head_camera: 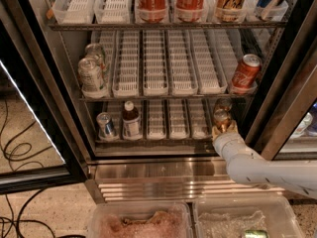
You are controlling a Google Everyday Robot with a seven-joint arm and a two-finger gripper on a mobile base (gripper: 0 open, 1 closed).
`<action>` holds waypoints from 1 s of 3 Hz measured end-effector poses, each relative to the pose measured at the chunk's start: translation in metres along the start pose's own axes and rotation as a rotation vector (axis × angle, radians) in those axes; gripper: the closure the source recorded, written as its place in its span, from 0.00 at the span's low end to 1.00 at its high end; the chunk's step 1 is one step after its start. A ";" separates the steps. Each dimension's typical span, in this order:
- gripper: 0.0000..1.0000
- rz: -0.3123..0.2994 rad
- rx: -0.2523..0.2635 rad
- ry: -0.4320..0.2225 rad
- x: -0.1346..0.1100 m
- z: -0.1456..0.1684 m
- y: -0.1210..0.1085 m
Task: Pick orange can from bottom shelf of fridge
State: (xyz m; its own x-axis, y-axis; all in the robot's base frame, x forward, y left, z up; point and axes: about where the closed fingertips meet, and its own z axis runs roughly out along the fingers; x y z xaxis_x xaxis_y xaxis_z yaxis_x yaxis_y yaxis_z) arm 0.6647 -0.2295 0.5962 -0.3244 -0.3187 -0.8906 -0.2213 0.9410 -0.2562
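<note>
White gripper (224,130) at orange can (221,117), blk fridge (49,98)

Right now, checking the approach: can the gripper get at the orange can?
Probably yes: the gripper is right at the orange can on the bottom shelf, with nothing between them.

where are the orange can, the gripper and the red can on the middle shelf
orange can (221,116), camera view, side wall of the front one of two
gripper (224,129), camera view, its tip, right at the orange can's base
red can (244,73), camera view, middle of its label
</note>
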 end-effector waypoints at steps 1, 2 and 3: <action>0.57 0.000 0.000 0.000 0.000 0.000 0.000; 0.34 0.000 0.000 0.000 0.000 0.000 0.000; 0.11 0.000 0.000 0.000 0.000 0.000 0.000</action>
State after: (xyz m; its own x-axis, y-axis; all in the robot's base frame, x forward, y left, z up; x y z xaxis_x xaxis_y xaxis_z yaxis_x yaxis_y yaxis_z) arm 0.6647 -0.2294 0.5963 -0.3242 -0.3187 -0.8907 -0.2214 0.9410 -0.2561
